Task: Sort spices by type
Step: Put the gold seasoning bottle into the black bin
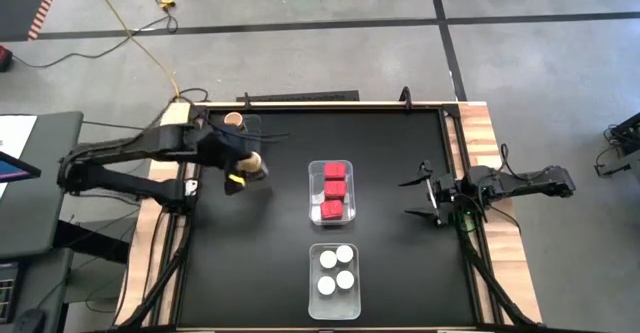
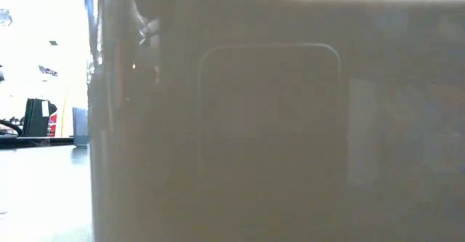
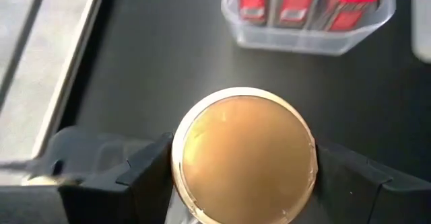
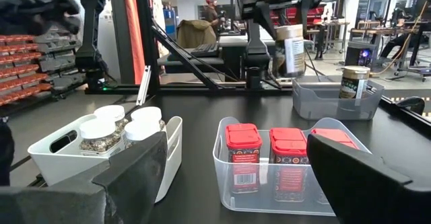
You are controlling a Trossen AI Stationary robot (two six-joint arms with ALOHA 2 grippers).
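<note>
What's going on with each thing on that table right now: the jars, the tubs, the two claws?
Left gripper: shut on a tan-topped jar, held above the table.
Right gripper: open, empty, waiting at the right edge.
Red boxes: three, upright in their clear tub.
White-lidded jars: four in the white tub.
Second tan-topped jar: standing in the grey tray.

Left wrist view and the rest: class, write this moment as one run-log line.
left hand: shut on tan-topped jar, lifted | right hand: open, waiting | red boxes: in tub | white-lidded jars: in tub
</note>
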